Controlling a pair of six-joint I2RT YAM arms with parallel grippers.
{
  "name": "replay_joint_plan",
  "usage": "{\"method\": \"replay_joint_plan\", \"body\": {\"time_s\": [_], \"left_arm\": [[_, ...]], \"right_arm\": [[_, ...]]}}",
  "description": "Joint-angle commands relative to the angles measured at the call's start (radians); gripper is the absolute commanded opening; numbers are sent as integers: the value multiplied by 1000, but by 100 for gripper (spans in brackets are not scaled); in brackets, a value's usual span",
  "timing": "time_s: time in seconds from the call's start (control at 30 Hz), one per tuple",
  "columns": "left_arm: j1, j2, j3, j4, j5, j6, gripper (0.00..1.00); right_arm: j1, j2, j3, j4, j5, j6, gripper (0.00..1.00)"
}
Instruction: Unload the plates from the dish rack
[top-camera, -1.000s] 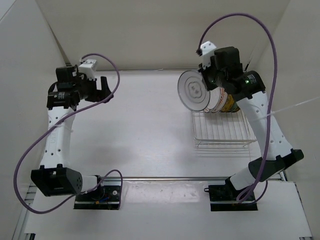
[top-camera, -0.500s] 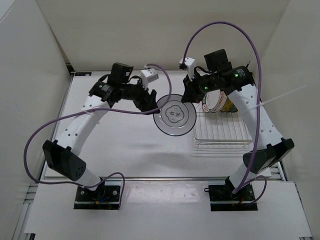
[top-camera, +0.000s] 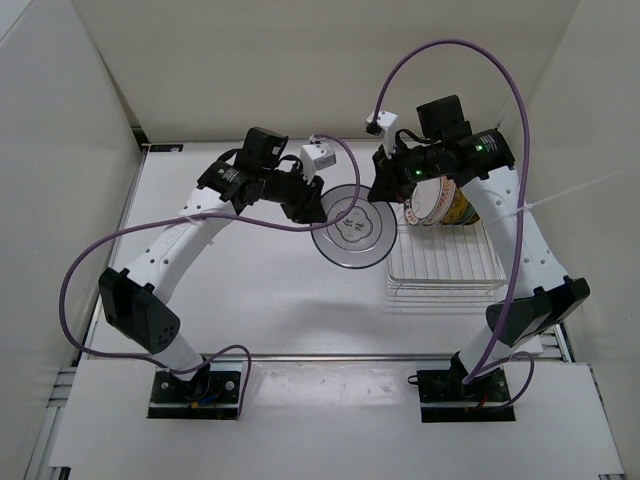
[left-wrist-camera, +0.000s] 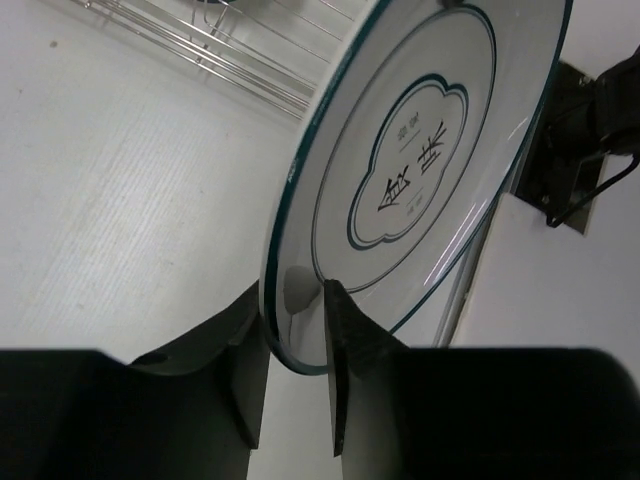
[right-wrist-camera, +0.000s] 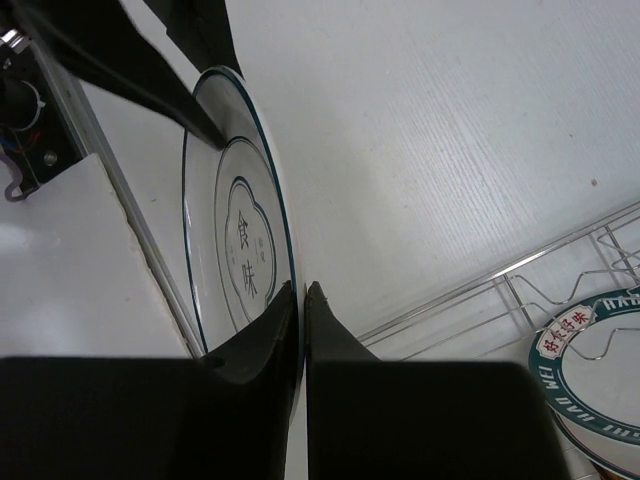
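A round white glazed plate with a thin teal rim line hangs in the air between the two arms, above the white bench and just beside the silver wire dish rack.

The right gripper is clenched on the rim, with the plate reaching away from its fingertips toward the left gripper. The left gripper's fingers straddle the opposite rim, one on each face. I cannot tell whether they are pressing yet.

The plate looks stiff, smooth and breakable. Its glaze will probably be slick, so a pinch should sit well in over the rim, flat across both faces, and not on the very edge.

The overhead view gives the layout: both arms meet at the plate, and more plates stand in the rack beyond the right gripper. Both wrist views show the rim sitting between the left gripper's fingers. The right wrist view shows its own gripper pinching the plate, and a green-rimmed lettered plate behind the rack wires.
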Motion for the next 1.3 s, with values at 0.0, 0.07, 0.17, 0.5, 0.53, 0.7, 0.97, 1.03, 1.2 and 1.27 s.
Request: {"method": "replay_joint_plan", "body": {"time_s": [0.0,0.07,0.17,0.5,0.53,0.7,0.97,1.03,1.2,1.27], "left_arm": [[-3,-15,56,8,1,-10,32],[-3,-6,56,8,1,-21,16],[-3,3,56,17,1,-32,11],[25,-43,-52,105,-88,-113,11],[57,-43,-70,115,-88,-139,11],[216,8,-58,138,59,-219,11],[322,434,155,60,203,-248,11],[341,520,207,43,253,-248,11],[390,715,347,52,325,-339,11],[390,761,375,53,325,-360,11]], "right_arm": [[0,6,37,26,-62,11,0],[0,6,47,26,-62,11,0],[9,16,47,17,-62,11,0],[-21,-23,-45,170,209,138,58],[-40,-23,-45,209,292,163,58],[-167,-44,-35,265,513,255,67],[-176,-150,-307,413,938,182,73],[-176,-181,-354,424,1006,151,73],[-176,-248,-401,434,1037,128,73],[-176,-268,-427,434,1037,128,73]]}}
